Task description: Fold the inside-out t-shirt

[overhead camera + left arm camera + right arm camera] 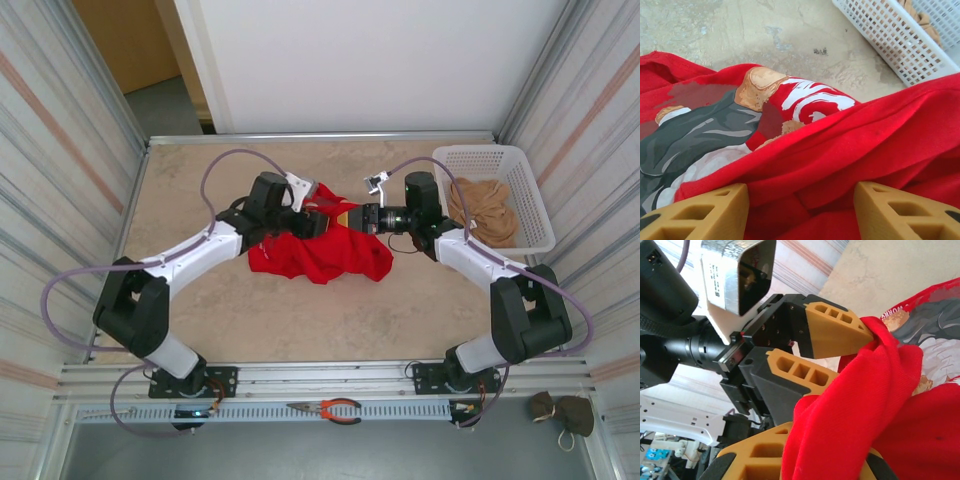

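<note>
Left gripper [322,222] has its jaws spread, unclenched, around a raised fold. The shirt [320,258] lies bunched just left of the basket [478,150] and is not yet flat. Right gripper [350,215] pinches that fold. Judged step: untangling. Next, draw the cloth out flat.

- The near half of the table [300,320] is bare, so I can sweep either arm across it.
- The t-shirt [320,255] is heaped mid-table, and its lifted cloth crowds both tips.
- The left gripper [325,222] and right gripper [355,215] sit nearly tip to tip, with no passage between them.
- The basket [480,152] blocks the far right corner, just beside my right arm [470,255].
- 2 side walls [60,150] hem the table.
</note>
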### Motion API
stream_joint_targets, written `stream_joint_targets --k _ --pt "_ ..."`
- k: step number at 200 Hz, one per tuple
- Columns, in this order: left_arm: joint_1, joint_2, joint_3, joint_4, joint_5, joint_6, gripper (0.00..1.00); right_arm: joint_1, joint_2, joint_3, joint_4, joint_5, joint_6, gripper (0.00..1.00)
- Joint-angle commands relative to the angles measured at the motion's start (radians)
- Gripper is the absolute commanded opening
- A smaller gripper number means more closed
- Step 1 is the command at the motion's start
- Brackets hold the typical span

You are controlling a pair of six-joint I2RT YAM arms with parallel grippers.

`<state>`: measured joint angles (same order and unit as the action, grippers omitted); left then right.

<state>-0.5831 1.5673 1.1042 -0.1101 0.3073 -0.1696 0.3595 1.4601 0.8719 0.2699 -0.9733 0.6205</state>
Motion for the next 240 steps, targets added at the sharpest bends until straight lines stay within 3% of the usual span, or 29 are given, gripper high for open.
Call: stream_joint_targets --k 1,24,57,78,109,115,131,151,193,223,240 --pt "-0.002 0.026 0.051 -0.019 -0.040 0.057 0.57 0.003 0.000 -0.010 0.031 -0.017 0.012 0.00" --pt "-0.003 0.064 0.077 -0.021 -0.037 0.072 0.52 0.006 -0.001 -0.011 0.027 -0.016 0.011 0.00" --pt "-0.004 0.098 0.125 -0.021 0.017 0.074 0.00 0.001 0.005 -0.016 0.010 -0.007 -0.001 0.00" --pt "0.004 0.046 0.125 -0.029 0.056 0.039 0.00 -0.016 0.025 -0.017 -0.004 0.007 -0.011 0.00" --pt "0.045 -0.075 0.089 -0.038 0.210 -0.083 0.00 -0.049 0.116 0.025 -0.036 0.065 -0.011 0.00" --pt "0.055 -0.095 0.076 -0.027 0.246 -0.114 0.00 -0.054 0.136 0.038 -0.045 0.088 -0.011 0.07" --pt "0.085 -0.142 0.033 0.029 0.346 -0.208 0.00 -0.066 0.188 0.080 -0.101 0.165 -0.012 0.41" --pt "0.117 -0.175 -0.042 0.167 0.439 -0.361 0.00 -0.070 0.196 0.110 -0.185 0.253 -0.011 0.52" --pt "0.134 -0.188 -0.137 0.380 0.487 -0.558 0.00 -0.038 -0.049 0.015 -0.335 0.475 0.012 0.53" --pt "0.138 -0.182 -0.152 0.406 0.488 -0.587 0.00 0.091 -0.220 -0.010 -0.418 0.596 -0.002 0.49" --pt "0.140 -0.184 -0.156 0.406 0.487 -0.590 0.00 0.151 -0.248 -0.008 -0.410 0.610 0.013 0.53"
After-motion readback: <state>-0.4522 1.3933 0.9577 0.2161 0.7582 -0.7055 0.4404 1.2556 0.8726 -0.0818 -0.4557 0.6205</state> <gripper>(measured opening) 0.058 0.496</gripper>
